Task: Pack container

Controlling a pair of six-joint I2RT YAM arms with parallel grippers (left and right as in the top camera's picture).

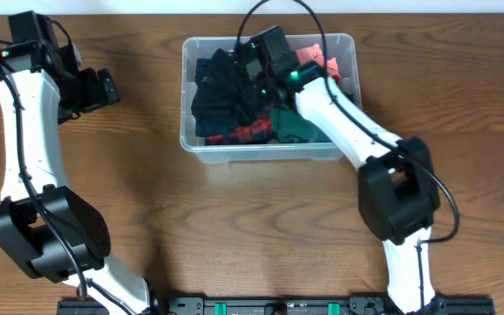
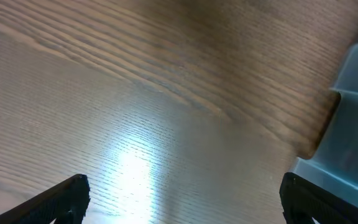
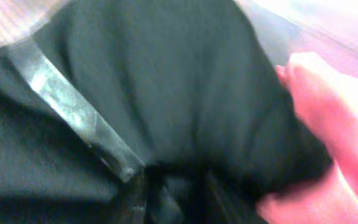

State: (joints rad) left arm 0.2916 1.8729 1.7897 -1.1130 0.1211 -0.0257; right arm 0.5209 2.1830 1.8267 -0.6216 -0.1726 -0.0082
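The container (image 1: 269, 154) is a clear plastic tub at the back middle of the table, filled with clothes: dark navy cloth (image 1: 217, 92), a teal piece (image 1: 297, 128) and pink cloth (image 1: 318, 52). My right gripper (image 1: 250, 70) reaches down into the tub among the dark cloth. The right wrist view is blurred and filled with black cloth (image 3: 185, 87) bearing a shiny grey band (image 3: 73, 112), with pink cloth (image 3: 328, 143) at the right; the jaws are lost in the dark. My left gripper (image 1: 103, 87) hangs open over bare table left of the tub, nothing between its fingertips (image 2: 73, 193).
The container's corner (image 2: 353, 124) shows at the right edge of the left wrist view, close to the left gripper's right finger. Wooden table (image 1: 234, 227) lies all around. Both arm bases stand at the front edge.
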